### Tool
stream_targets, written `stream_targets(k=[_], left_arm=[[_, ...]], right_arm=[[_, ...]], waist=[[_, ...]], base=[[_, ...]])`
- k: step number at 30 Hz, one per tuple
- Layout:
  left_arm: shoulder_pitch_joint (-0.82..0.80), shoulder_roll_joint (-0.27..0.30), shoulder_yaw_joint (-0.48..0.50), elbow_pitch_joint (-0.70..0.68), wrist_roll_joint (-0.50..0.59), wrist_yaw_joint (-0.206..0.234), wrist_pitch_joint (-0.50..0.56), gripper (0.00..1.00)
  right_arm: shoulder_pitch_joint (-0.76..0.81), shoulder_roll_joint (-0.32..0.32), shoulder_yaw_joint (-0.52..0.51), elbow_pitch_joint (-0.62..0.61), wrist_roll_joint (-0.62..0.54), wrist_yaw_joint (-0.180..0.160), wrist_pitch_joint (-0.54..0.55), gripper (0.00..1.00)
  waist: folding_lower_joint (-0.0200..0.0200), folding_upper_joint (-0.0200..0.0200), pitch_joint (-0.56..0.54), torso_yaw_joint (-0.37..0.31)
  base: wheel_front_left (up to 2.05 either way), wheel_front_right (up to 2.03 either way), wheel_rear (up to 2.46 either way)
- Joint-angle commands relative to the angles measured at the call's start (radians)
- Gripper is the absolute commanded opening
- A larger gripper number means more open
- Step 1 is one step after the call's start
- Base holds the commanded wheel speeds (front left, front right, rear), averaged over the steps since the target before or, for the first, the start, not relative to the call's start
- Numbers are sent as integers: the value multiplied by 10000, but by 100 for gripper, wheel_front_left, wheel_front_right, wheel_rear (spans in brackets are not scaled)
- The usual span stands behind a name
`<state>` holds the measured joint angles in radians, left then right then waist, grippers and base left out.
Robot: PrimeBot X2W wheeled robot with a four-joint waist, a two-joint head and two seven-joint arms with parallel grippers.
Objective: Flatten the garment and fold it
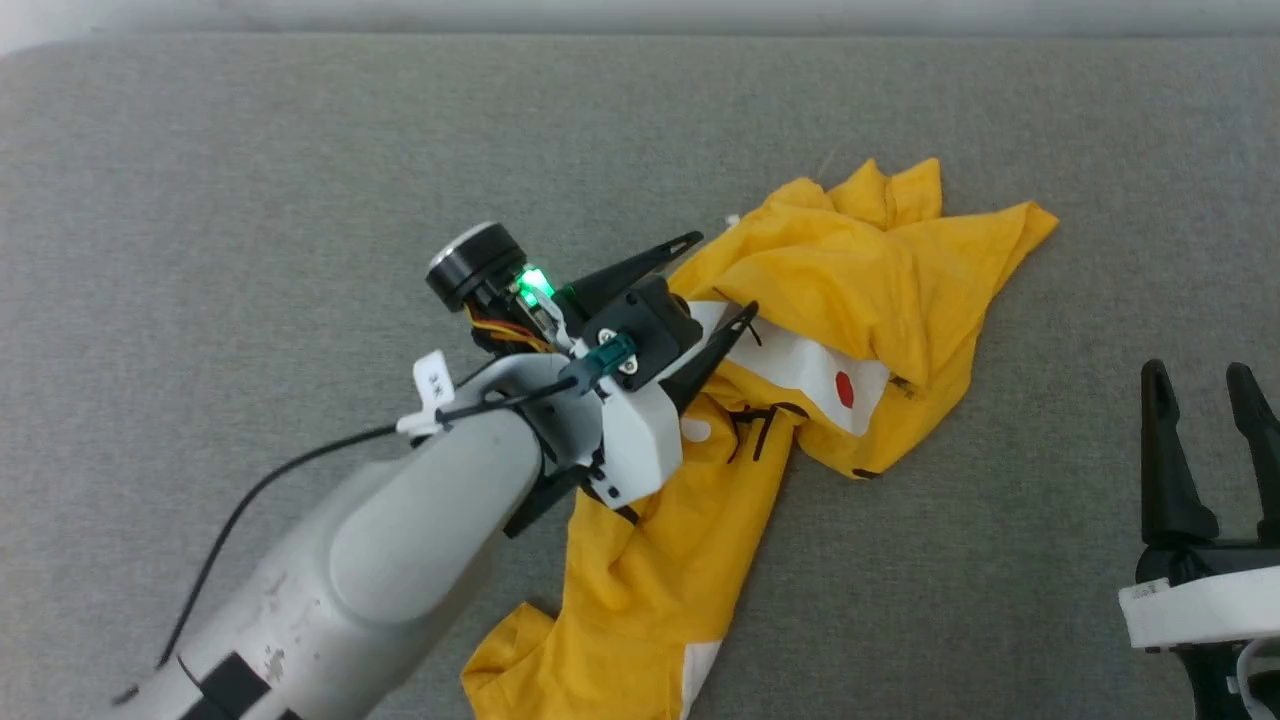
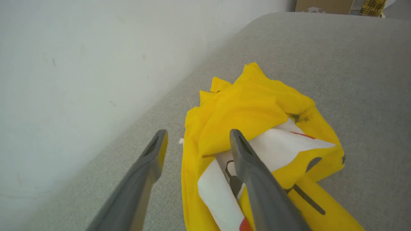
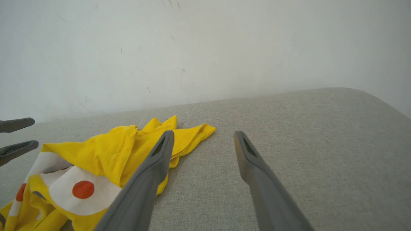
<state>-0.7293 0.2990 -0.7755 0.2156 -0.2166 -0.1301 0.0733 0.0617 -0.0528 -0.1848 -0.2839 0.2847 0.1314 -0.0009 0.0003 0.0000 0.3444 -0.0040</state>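
The garment (image 1: 800,300) is a bright yellow T-shirt with a white patch, a red dot and black stripes, lying crumpled on the grey surface (image 1: 300,150). My left gripper (image 1: 722,275) hovers open over its left edge, one finger above the white patch, nothing held. In the left wrist view the open left gripper (image 2: 197,136) straddles the garment's (image 2: 250,106) near fold. My right gripper (image 1: 1200,375) stands open at the lower right, apart from the cloth. In the right wrist view the right gripper (image 3: 202,134) is open, with the garment (image 3: 106,154) to its left.
A pale wall (image 2: 64,64) runs along the far edge of the grey padded surface. A cardboard box (image 2: 322,5) stands beyond the surface's rounded corner. The left gripper's fingertips (image 3: 19,123) show at the left edge of the right wrist view.
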Motion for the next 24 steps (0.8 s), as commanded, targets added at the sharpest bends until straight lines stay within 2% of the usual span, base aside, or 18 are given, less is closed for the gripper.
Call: stream_targets(k=[1, 4, 8, 9, 10, 16, 19, 24], left_arm=[[-247, 113, -174, 144, -94, -4, 43, 100], [-762, 416, -776, 707, -296, -4, 117, 100], [-1131, 526, -1210, 1395, -536, -4, -138, 100], [-1204, 507, -1253, 1545, -582, -4, -263, 46], [-1262, 459, -1223, 1663, -652, -5, -432, 0], [-1469, 41, -700, 1789, -1324, 68, -1442, 0], [-1389, -152, 73, 1353, -2219, 200, -1832, 0], [-1001, 281, 1764, 609, -3707, 865, -1951, 0]], right_arm=[[-130, 25, 11, 43, 87, -7, -44, 100], [-240, 25, 113, 166, 123, -7, -113, 100], [-329, 25, 211, 271, 181, -7, -227, 100], [-343, 25, 224, 295, 187, -7, -253, 100], [-356, 26, 235, 309, 194, -7, -274, 100], [-357, 26, 101, 440, 175, -7, -321, 100], [-296, 26, 42, 501, 130, -7, -251, 100], [-234, 26, 125, 506, 122, -7, -71, 100]], waist=[[-3, 0, 346, -274], [-3, 0, 548, -454], [-3, 0, 742, -623], [-3, 0, 768, -645], [-3, 0, 809, -666], [-3, 0, 716, -524], [-3, 0, 526, -360], [-3, 0, 422, -171]], base=[[0, 0, 0], [0, 0, 0], [0, 0, 0], [0, 0, 0], [0, 0, 0], [0, 0, 0], [0, 0, 0], [0, 0, 0]])
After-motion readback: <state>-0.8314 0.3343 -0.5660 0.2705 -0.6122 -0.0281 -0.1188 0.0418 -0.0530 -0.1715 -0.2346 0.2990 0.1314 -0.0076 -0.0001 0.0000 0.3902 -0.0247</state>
